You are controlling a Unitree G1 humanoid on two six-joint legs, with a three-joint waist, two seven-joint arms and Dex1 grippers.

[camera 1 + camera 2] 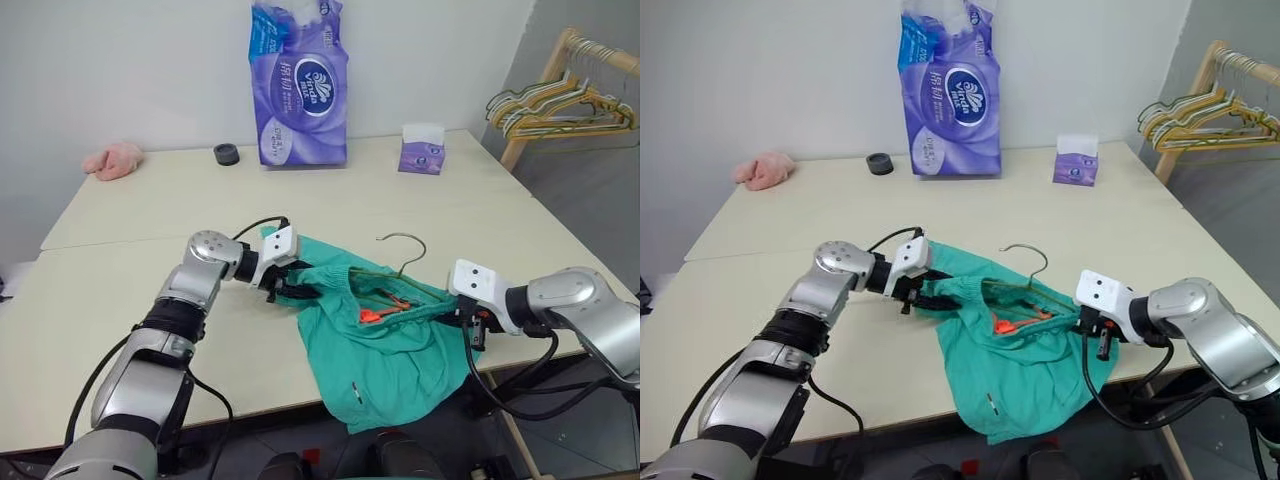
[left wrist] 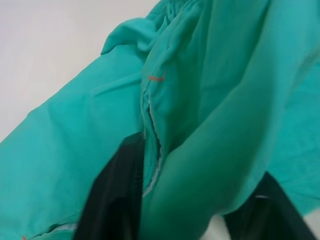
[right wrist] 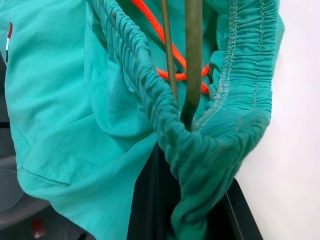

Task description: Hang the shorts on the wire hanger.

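The shorts [image 1: 385,345] lie near the bottom middle of the head view, at the front edge of the table [image 1: 130,300]. One leg hangs down over that edge. The waistband is pulled open, and an orange drawstring [image 1: 380,312] shows inside it.

The wire hanger [image 1: 402,256] pokes up out of the open waistband, with its curved hook just above the shorts. In the right wrist view its two thin wires [image 3: 192,60] run inside the waistband.

The left gripper [image 1: 292,286] is at the left side of the shorts. In the left wrist view a fold of green cloth sits between its two black fingers [image 2: 112,200], which are a little way apart. I cannot tell if they are squeezing the cloth.

The right gripper [image 1: 470,322] is at the right side of the shorts. Its fingers are closed tight on the bunched waistband.

At the back of the table stand a purple tissue pack [image 1: 300,85], a small purple box [image 1: 421,150], a dark roll [image 1: 226,154] and a pink cloth [image 1: 112,160]. More hangers [image 1: 560,105] hang at the upper right.
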